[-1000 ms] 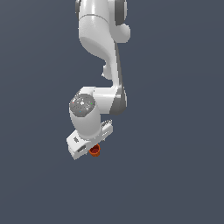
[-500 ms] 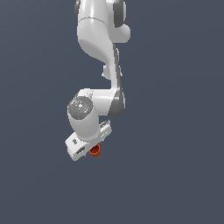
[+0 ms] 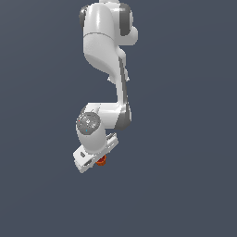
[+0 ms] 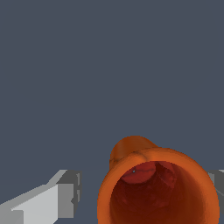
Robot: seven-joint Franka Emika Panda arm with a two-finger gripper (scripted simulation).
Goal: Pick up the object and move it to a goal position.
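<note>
The object, a small orange-red tapered cup (image 3: 101,160) with a darker red inside, sits just under the white gripper (image 3: 96,160) in the exterior view. In the wrist view the cup (image 4: 157,183) fills the space between the two grey fingers, its open mouth toward the camera. One finger (image 4: 65,194) stands apart from the cup's rim with a visible gap. The other finger (image 4: 218,180) is partly hidden behind the rim. The jaws are open around the cup.
The white arm (image 3: 104,51) hangs down from the top of the exterior view. Everything else is plain dark grey-blue background with no edges, floor or other objects showing.
The gripper has shifted slightly downward over the cup. The cup has stayed in about the same spot.
</note>
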